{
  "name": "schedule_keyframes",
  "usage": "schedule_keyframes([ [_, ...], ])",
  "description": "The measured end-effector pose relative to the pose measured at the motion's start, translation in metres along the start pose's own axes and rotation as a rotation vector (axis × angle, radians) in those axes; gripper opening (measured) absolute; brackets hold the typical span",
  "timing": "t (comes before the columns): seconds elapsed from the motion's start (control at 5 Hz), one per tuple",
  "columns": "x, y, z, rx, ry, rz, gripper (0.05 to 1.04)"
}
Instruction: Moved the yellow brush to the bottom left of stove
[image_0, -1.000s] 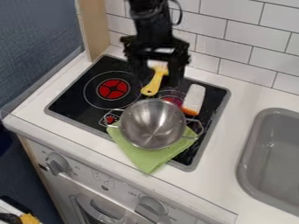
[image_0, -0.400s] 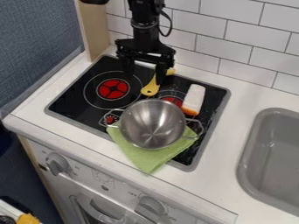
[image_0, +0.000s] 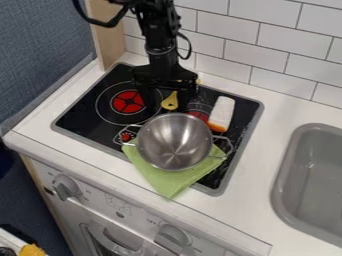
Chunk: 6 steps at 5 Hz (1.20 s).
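Wall (image_0: 287, 50): covered in white tiles, beyond the pot.
Pot (image_0: 174, 142): one, steel, fitted with two loop handles; its shiny inner floor is lit.
Sink (image_0: 314, 175): one, grey, set into the counter (image_0: 257, 175) well to the right of the pot, cut off by the view's edge.
Cloth (image_0: 163, 182): one, green, partly covered by the pot.
Yellow brush (image_0: 170, 102): one, seen on the stove (image_0: 83, 117) just beyond the pot; partly hidden by the gripper.
White-and-orange tool (image_0: 222, 112): one, laid on the stove beyond the pot, to its right.
Gripper (image_0: 165, 98): one, held over the stove beyond the pot, fingers spread apart with the brush's rounded end seen between them.
Knobs (image_0: 65, 186): two, mounted on the front panel, nearer the camera than the pot.
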<state>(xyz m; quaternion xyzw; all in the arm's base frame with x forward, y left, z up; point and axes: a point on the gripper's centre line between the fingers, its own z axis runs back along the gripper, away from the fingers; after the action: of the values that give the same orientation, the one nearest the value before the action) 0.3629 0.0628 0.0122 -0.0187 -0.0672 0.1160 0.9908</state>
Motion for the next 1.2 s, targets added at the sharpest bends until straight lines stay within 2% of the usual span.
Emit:
schedule_keyframes([
  [0.2, -0.003, -0.001, -0.001, 0.000, -0.017, -0.007, 0.948],
  [0.4, -0.004, 0.002, -0.002, 0.011, -0.017, -0.016, 0.666],
  [0.6, -0.005, 0.002, -0.001, 0.028, -0.015, -0.023, 0.514],
  [0.8, -0.008, 0.000, -0.001, 0.035, -0.009, -0.024, 0.514],
  [1.0, -0.005, -0.003, 0.022, 0.037, -0.045, -0.012, 0.514],
  [1.2, 0.007, 0.007, 0.068, -0.008, -0.164, 0.044, 0.514],
])
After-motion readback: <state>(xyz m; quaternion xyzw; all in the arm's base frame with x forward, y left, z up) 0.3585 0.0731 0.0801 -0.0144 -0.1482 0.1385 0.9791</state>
